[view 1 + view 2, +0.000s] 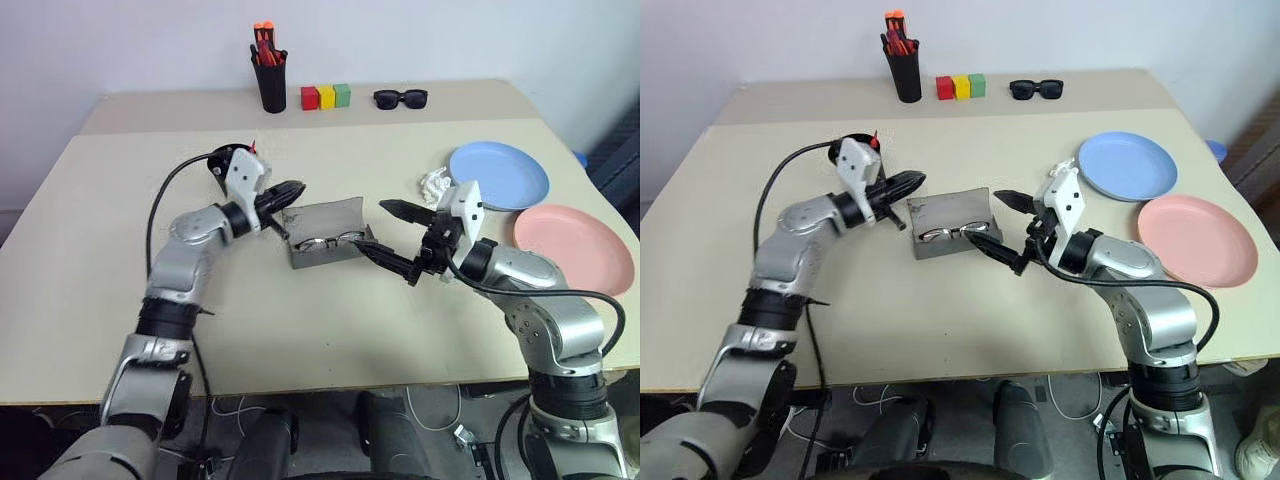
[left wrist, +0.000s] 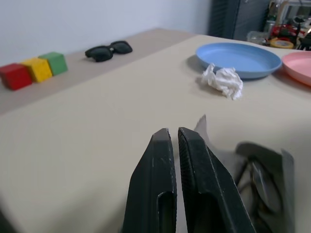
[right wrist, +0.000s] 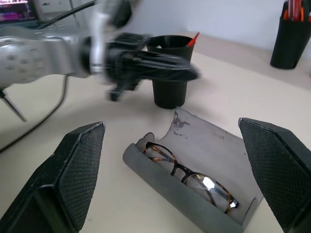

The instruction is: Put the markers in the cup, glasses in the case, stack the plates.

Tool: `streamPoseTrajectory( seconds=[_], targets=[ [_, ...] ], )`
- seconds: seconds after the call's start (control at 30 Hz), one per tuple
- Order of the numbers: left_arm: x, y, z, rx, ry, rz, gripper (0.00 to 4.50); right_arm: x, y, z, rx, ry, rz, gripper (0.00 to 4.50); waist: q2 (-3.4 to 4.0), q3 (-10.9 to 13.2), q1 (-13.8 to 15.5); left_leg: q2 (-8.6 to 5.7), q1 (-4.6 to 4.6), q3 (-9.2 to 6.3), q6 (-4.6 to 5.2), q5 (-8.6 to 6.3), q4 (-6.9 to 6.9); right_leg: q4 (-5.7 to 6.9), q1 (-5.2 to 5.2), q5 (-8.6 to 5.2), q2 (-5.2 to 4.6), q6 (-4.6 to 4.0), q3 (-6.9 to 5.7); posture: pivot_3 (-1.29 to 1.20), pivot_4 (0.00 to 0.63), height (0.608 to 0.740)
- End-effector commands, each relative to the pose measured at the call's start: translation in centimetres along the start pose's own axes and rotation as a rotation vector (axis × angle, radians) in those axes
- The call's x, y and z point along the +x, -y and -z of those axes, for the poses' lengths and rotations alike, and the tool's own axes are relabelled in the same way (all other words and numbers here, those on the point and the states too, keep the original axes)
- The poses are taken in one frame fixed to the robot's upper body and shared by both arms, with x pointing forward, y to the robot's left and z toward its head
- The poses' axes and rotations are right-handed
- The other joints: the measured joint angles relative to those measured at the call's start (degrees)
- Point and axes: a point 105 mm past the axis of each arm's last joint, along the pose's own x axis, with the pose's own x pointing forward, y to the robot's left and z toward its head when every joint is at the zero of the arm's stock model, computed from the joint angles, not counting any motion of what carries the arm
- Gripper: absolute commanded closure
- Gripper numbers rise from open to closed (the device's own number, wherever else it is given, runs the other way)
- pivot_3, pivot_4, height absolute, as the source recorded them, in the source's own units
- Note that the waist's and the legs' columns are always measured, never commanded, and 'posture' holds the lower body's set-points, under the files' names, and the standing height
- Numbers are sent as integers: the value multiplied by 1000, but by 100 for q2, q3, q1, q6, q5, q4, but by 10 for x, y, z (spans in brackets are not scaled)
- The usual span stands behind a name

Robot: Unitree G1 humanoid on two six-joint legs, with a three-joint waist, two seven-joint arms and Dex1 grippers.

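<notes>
Beige worktop (image 1: 300, 330), two arms over its middle.

Case (image 1: 325, 240): grey felt, lying open at centre of worktop, flap standing up on the far side. Glasses (image 3: 187, 172) lie inside it, lenses up, thin dark rims, arms folded.

Left claw (image 1: 290, 189): fingers pressed together, nothing between them, pointing level toward the case's far left corner, tips just above the flap edge. Whether the tips touch the flap, cannot tell.

Right claw (image 1: 385, 232): spread wide, empty, held just beside the right end of the case. One finger is high, the other low, near the case's right front corner. From the right wrist view the case sits between the two finger pads (image 3: 73, 170), apart from both.

Cup (image 3: 170, 70): matte black, upright, behind the left claw on the far left side of the case. A red marker tip (image 3: 193, 39) sticks up above its rim; the rest of the contents are hidden.

Plates: light blue plate (image 1: 500, 175) far right, salmon pink plate (image 1: 570, 245) nearer and to its right, side by side, rims close, not stacked. Crumpled white tissue (image 2: 223, 80) lies just beside the blue plate's left rim.

Back edge: black pen holder (image 1: 270, 80) with orange-red pens, red, yellow and green blocks (image 1: 326, 96) in a row, black sunglasses (image 1: 400, 98).
</notes>
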Motion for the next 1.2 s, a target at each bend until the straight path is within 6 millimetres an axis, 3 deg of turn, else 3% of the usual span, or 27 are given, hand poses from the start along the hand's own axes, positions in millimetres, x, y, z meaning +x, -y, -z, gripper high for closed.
streamPoseTrajectory(
  seconds=[0.03,0.2,0.4,0.5,0.63,0.8,1.2],
  targets=[
    [30,-5,-11,91,-30,-73,4463,3,-4,-12,-39,42,-1,0,-1,0,5,-1,-2,1,0,0,3,-2,2,0,0,1,0,0,150,740],
    [62,4,-7,115,-165,-99,4463,9,-4,-14,-46,55,11,0,-5,3,7,-5,-11,-2,2,-1,3,-30,8,6,-2,17,0,0,150,740],
    [67,8,10,118,-280,-76,4463,9,-3,-12,-56,48,33,0,-4,3,-38,-4,-11,2,15,-8,-7,-47,5,10,-1,21,0,0,150,740],
    [66,10,18,109,-335,-50,4463,9,-2,-12,-52,49,42,0,-4,3,-8,-5,-14,2,14,-8,-4,-47,6,11,-1,22,0,0,150,740],
    [64,18,16,-25,-374,13,4463,11,-3,-10,-60,44,47,0,-4,3,-2,-6,-23,0,14,-8,2,-50,5,14,-1,28,0,0,150,740],
    [55,37,23,-90,-446,163,4463,13,1,-12,-68,56,62,0,-4,3,-15,-7,-24,0,14,-8,2,-51,5,15,-1,29,0,0,150,740],
    [25,64,14,9,-448,273,4463,13,6,-11,-94,38,76,0,-3,3,-20,-5,-22,-2,13,-8,1,-48,4,16,-1,27,2,0,150,740]
  ],
)
